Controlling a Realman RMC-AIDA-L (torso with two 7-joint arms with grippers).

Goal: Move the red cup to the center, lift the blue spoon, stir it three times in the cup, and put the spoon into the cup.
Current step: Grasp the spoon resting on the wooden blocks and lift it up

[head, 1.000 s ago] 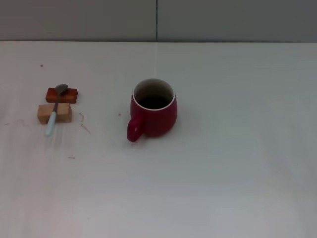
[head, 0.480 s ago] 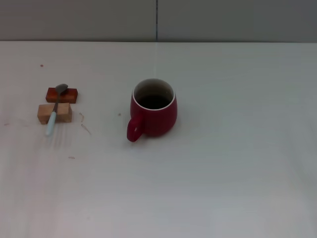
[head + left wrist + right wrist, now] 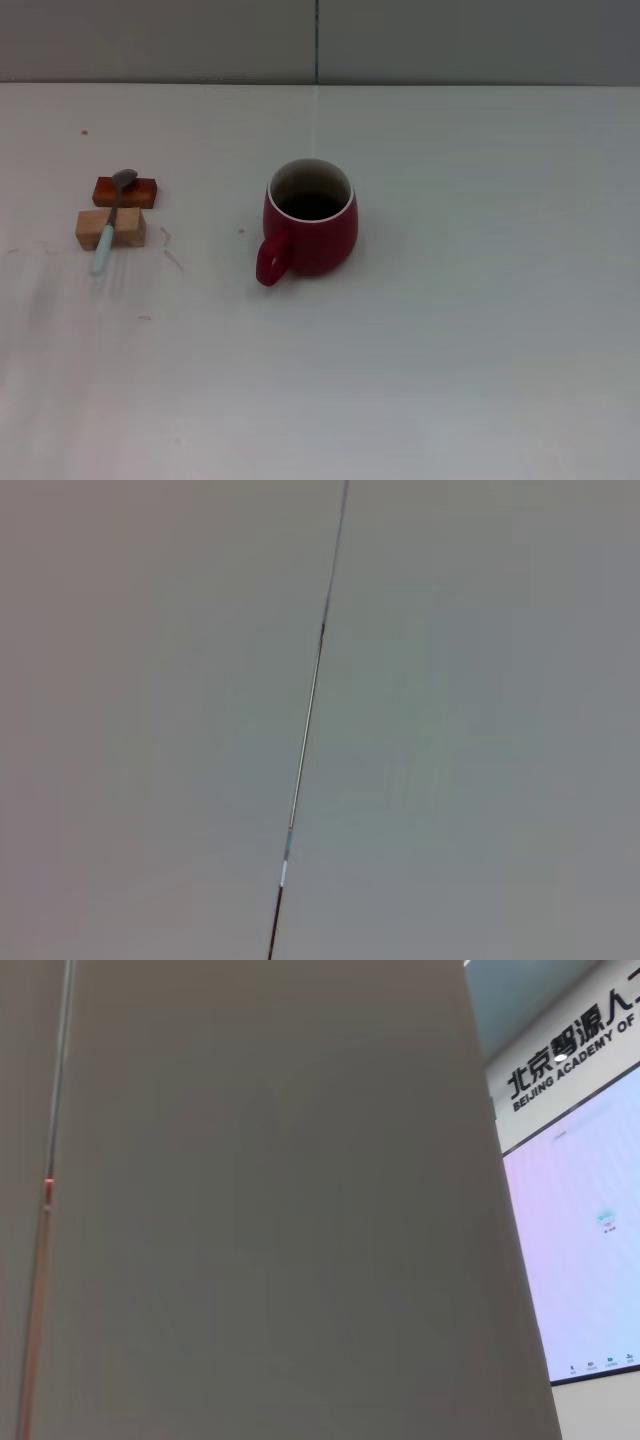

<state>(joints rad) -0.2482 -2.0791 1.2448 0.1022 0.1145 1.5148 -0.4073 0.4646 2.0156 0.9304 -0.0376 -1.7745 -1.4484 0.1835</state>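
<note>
In the head view the red cup [image 3: 312, 220] stands upright near the middle of the white table, its handle pointing toward the front left and its inside dark. The blue spoon [image 3: 110, 222] lies at the left, resting across two small blocks, its grey bowl on the far block and its pale-blue handle pointing toward the front. Neither gripper shows in any view. The left wrist view shows only grey wall panels, and the right wrist view also shows a sign and a screen.
The spoon rests on a dark-red block [image 3: 126, 191] and a tan wooden block [image 3: 110, 229]. The white table [image 3: 450, 330] ends at a grey wall at the back. A screen with lettering [image 3: 590, 1230] shows in the right wrist view.
</note>
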